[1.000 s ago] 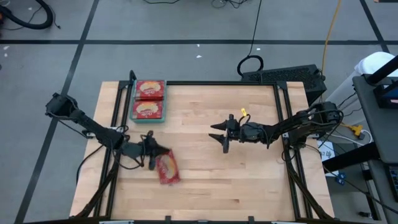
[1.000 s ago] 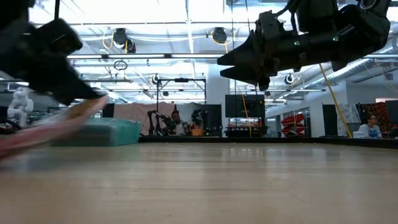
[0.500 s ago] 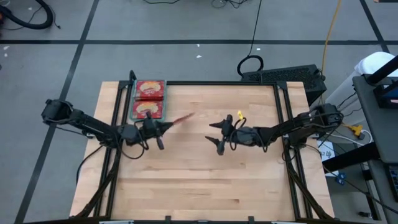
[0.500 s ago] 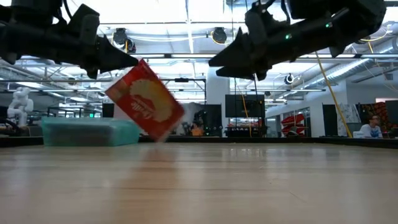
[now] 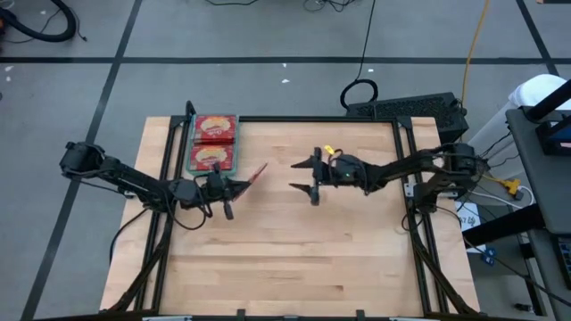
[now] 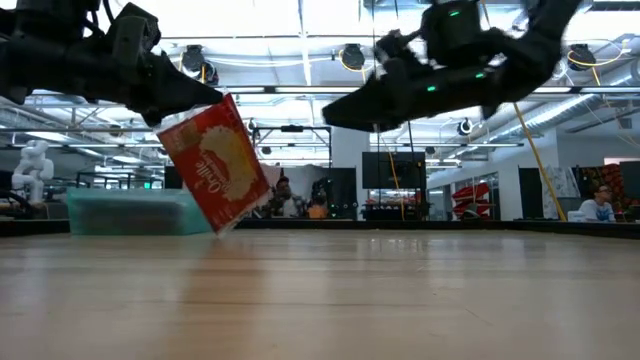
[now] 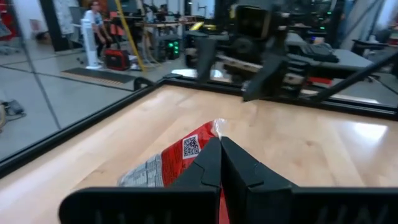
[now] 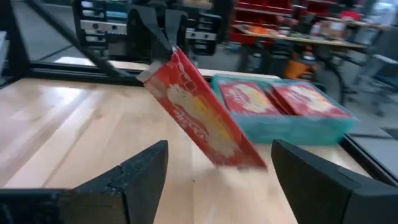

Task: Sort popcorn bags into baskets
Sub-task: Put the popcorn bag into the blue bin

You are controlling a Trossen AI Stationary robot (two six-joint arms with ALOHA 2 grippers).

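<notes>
My left gripper (image 5: 235, 185) hovers over the table's left half, just on the near side of the teal basket (image 5: 214, 143), and is shut on a red popcorn bag (image 5: 257, 172). That bag stands on edge in the air and shows its yellow oval in the low view (image 6: 215, 165) and in the right wrist view (image 8: 202, 121). Two more red bags (image 5: 214, 129) lie flat inside the basket. My right gripper (image 5: 308, 177) is open near the table's middle, to the right of the held bag, touching nothing. My left gripper pinches the bag's upper end (image 6: 195, 108) between its two shut fingers (image 7: 221, 163). The fingers reach in roughly level from the table's left. The bag hangs tilted below the fingertips, with its lower end (image 6: 218, 222) close above the table; I cannot tell whether it touches.
The basket sits at the table's far left corner against the black frame rail (image 5: 178, 143). Bare wood (image 5: 312, 259) spreads over the near and right parts of the table. A keyboard (image 5: 406, 109) lies beyond the far edge. People sit in the room behind (image 6: 598, 203).
My left gripper has carried the bag from the near left of the table up and toward the far edge, stopping near the basket. The bag, first low and flat, now hangs on edge. My right gripper has moved toward the left and far edges, still open.
</notes>
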